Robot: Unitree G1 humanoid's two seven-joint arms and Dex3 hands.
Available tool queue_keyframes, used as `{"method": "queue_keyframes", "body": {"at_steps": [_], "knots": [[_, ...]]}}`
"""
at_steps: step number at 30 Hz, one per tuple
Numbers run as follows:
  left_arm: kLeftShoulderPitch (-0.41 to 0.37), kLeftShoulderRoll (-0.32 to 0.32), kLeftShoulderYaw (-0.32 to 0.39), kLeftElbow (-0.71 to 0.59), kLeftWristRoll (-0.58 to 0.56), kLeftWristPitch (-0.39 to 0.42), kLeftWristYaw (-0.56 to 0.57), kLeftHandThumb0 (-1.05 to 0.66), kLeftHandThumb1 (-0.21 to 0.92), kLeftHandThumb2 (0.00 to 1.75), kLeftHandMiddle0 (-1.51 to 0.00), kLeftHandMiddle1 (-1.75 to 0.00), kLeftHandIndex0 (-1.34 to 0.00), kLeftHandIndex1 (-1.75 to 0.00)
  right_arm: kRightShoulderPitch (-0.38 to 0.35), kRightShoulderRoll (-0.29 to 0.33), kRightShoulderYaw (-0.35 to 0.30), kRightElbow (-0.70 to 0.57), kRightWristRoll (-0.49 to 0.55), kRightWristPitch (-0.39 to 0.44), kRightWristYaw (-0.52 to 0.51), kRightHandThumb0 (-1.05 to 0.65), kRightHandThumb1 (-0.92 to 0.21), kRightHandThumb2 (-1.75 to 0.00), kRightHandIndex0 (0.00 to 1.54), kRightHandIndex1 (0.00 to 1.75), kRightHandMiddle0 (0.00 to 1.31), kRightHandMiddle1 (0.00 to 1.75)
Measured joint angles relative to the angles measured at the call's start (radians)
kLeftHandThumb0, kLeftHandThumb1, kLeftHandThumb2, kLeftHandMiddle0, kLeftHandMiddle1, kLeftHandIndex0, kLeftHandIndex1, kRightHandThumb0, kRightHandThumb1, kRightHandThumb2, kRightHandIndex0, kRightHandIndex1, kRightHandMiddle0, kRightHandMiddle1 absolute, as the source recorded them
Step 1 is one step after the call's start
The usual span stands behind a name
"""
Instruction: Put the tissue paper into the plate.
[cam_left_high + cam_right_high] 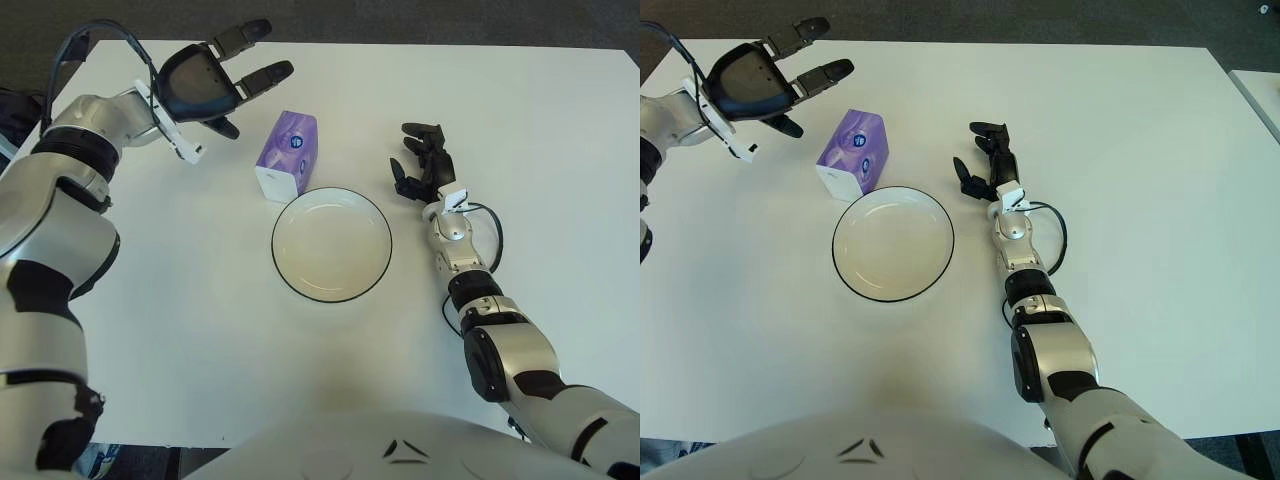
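Fingers of the left hand [205, 85] are spread wide, gripping nothing — it hovers up-left of the tissue pack [287, 155], apart from it. Nothing is done yet, by the look of it: the pack lies on the table [560, 150], just beside the plate's [331, 245] far-left rim, and the plate is bare. It's a small purple pack with a white end — soft-looking. The right hand [423, 165] shows right of the plate, fingers loosely curled.
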Motion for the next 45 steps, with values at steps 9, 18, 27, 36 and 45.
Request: {"method": "queue_keyframes", "body": {"at_steps": [9,18,27,36,45], "knots": [[0.0,0.008,0.027,-0.01,-0.011,0.0,-0.003,-1.03,0.92,0.1,0.0,0.0,0.0,-0.12,0.0,0.002,-0.003,0.0,0.002,0.0,0.003,-0.43,-0.56,-0.85,0.36,0.8,0.0,1.15],[-0.006,0.016,0.0,-0.025,0.034,-0.003,0.002,-1.02,0.92,0.14,0.0,0.0,0.0,-0.07,0.0,0.003,-0.014,0.0,0.01,-0.002,0.021,-0.42,-0.53,-0.9,0.36,0.85,0.01,1.19],[-0.036,0.012,-0.068,-0.042,0.142,-0.006,0.045,-0.97,0.92,0.19,0.0,0.0,0.0,-0.02,-0.001,0.002,-0.017,0.0,0.026,-0.003,0.035,-0.44,-0.54,-0.88,0.36,0.84,0.0,1.19],[-0.063,-0.014,-0.104,-0.085,0.187,-0.013,0.072,-0.79,0.88,0.17,0.0,0.0,-0.02,-0.03,-0.001,0.002,-0.018,0.001,0.026,-0.003,0.037,-0.46,-0.55,-0.86,0.36,0.83,0.0,1.2],[-0.066,-0.044,-0.127,-0.135,0.198,-0.054,0.115,-0.47,0.57,0.69,0.0,0.0,0.0,-0.06,-0.005,0.002,-0.019,0.005,0.027,-0.003,0.037,-0.45,-0.56,-0.85,0.37,0.83,0.0,1.19]]}}
